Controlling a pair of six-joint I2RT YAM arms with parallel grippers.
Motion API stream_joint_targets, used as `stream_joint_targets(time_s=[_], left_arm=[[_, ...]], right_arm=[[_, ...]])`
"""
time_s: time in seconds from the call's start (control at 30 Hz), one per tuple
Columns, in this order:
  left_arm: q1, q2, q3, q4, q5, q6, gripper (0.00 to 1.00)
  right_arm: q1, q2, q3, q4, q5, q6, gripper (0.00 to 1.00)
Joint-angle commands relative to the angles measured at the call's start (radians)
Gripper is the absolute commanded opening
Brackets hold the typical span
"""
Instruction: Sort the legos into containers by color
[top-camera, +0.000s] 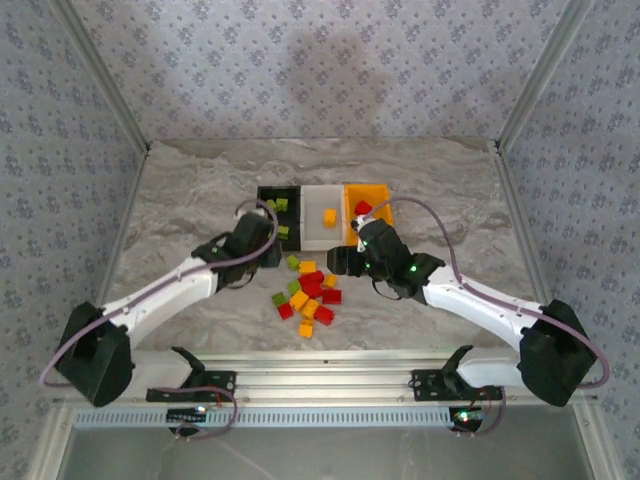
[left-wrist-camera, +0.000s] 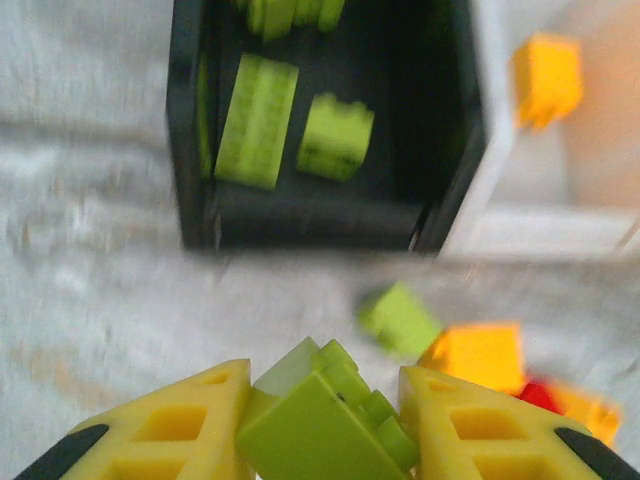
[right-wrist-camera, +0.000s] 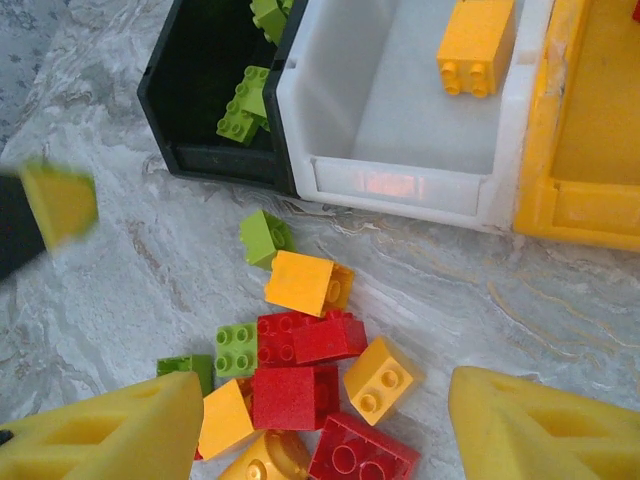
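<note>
Legos lay heaped on the marble desk, just in front of the white bin. The left claw gripped a lime green brick near the black bin, which held other green bricks; the right claw hung spread open above the heap.

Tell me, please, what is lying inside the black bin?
Lime green legos: a long green brick and a shorter green brick mid-bin, more green bricks at the far end. The near wall of the black bin hides the floor just behind it.
</note>
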Motion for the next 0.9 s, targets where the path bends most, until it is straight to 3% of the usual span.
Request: stream_joint_targets(time_s=[0.0,0.27,0.4,0.63,0.87], left_arm=[[0.058,0.141,0.139,-0.021,-0.007,0.061,0.35],[0.121,0.464,0.396,-0.031,-0.015,0.110,0.40],[0.134,0.526,0.481,-0.051,-0.003,0.110,0.64],[0.099,0.376,0.465,-0.017,0.076,0.073,0.94],[0.001,0.104,0.242,0.022,0.131,0.026,0.99]], right_arm=[[-0.008,-0.019,-0.011,-0.014,0.024,0.029,0.68],[-0.002,-0.045,-0.020,-0.067,0.025,0.030,0.68],[0.007,-0.050,-0.034,-0.074,0.028,0.030,0.70],[0.030,0.017,-0.040,-0.064,0.054,0.094,0.75],[0.062,0.181,0.018,-0.027,0.119,0.231,0.72]])
